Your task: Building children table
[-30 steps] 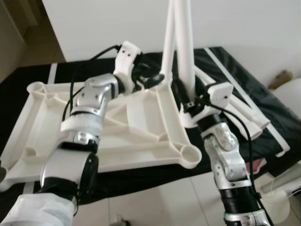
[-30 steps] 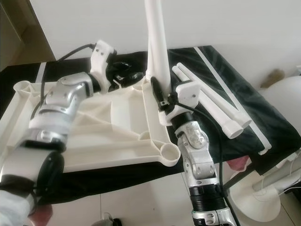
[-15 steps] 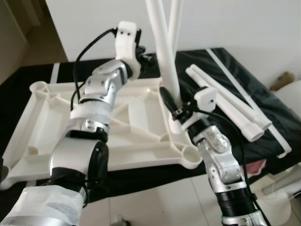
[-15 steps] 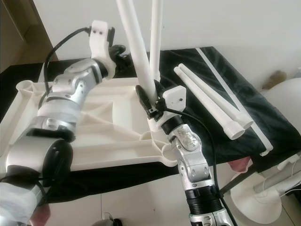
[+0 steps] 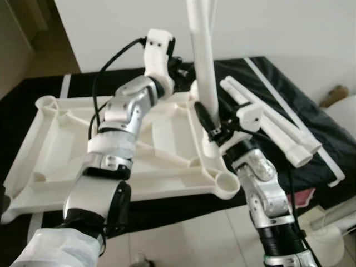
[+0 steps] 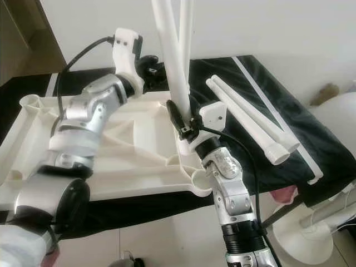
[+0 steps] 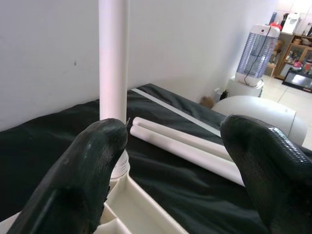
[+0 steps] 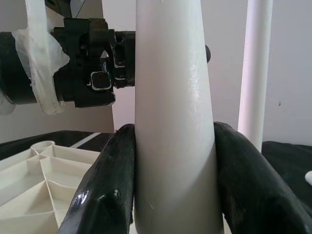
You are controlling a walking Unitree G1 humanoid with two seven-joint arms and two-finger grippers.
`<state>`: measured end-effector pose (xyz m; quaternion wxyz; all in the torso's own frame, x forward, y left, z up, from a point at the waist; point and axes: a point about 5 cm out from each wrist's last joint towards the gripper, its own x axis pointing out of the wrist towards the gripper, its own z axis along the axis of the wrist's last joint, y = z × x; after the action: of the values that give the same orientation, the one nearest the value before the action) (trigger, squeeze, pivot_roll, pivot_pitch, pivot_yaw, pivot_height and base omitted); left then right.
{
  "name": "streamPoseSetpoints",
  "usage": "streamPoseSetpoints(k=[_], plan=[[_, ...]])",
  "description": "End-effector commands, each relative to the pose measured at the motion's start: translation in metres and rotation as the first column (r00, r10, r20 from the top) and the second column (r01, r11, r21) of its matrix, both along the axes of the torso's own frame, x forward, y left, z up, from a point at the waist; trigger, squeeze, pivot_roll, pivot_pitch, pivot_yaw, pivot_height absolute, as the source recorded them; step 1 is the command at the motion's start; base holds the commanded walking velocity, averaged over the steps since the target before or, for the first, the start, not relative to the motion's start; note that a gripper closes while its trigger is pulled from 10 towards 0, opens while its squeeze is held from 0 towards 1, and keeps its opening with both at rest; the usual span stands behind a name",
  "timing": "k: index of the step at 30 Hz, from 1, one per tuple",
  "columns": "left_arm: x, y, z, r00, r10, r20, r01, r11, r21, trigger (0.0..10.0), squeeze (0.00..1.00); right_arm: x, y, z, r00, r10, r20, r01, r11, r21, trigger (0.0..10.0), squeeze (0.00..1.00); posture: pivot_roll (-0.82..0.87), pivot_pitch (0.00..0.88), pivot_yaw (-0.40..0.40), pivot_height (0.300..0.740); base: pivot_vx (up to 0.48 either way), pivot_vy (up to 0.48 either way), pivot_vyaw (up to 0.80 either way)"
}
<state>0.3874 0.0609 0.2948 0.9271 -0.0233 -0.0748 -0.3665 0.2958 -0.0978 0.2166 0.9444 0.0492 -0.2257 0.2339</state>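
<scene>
Change since a moment ago: right claw's leg stands closer to upright and nearer the far right corner of the tabletop; left arm has swung a little toward that same corner.
Black surface [image 5: 311, 119]: dark cloth-covered platform by a white wall, carrying all the table parts.
Tabletop [image 5: 61, 150]: white plastic children's tabletop lying upside down on the black surface, its ribbed underside up, with round leg sockets at the corners; the near right socket [image 5: 225, 182] is open.
Standing leg [image 6: 188, 22]: white tube rising upright from the far right corner of the tabletop; in the left wrist view it [image 7: 113, 58] sits in its socket just behind one left finger.
Held leg [image 6: 172, 50]: second white tube, tilted, crossing in front of the standing leg, its lower end near the right edge of the tabletop; its foot is hidden behind the right claw.
Spare legs [image 5: 267, 119]: two white tubes lying side by side on the black surface, right of the tabletop, apart from it.
Right claw [image 6: 186, 119]: fingers [image 8: 109, 190] pressed on both sides of the held leg, gripping it low down.
Left claw [image 6: 150, 65]: raised over the far edge of the tabletop near the standing leg, fingers [image 7: 92, 165] spread wide and gripping nothing.
</scene>
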Motion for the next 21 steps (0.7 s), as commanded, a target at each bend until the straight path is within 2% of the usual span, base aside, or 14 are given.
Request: streamPoseSetpoints(k=[1, 8, 14, 21], plan=[[-0.013, -0.015, -0.005, 0.962, -0.271, 0.026, 0.268, 0.960, 0.084, 10.0, 0.00, 0.000, -0.002, -0.001, 1.000, 0.000, -0.018, 0.001, 1.000, 0.023, 10.0, 0.00, -0.05, 0.017, 0.021, 0.740, 0.000, 0.000, 0.00], [-0.020, -0.017, -0.001, 0.954, -0.298, 0.040, 0.294, 0.953, 0.074, 10.0, 0.00, 0.000, -0.001, -0.004, 0.999, 0.006, -0.035, -0.005, 1.000, 0.013, 10.0, 0.00, -0.05, 0.019, 0.021, 0.740, 0.000, 0.000, 0.00], [-0.030, -0.021, 0.012, 0.941, -0.325, 0.096, 0.321, 0.945, 0.061, 10.0, 0.00, 0.002, 0.001, -0.009, 0.997, 0.005, -0.073, -0.005, 1.000, 0.005, 10.0, 0.00, -0.05, 0.016, 0.024, 0.740, 0.000, 0.000, 0.00], [-0.038, -0.024, 0.016, 0.930, -0.349, 0.119, 0.344, 0.937, 0.062, 10.0, 0.00, 0.005, 0.000, -0.011, 0.995, -0.004, -0.104, 0.006, 1.000, 0.017, 10.0, 0.00, -0.05, 0.016, 0.024, 0.740, 0.000, 0.000, 0.00]])
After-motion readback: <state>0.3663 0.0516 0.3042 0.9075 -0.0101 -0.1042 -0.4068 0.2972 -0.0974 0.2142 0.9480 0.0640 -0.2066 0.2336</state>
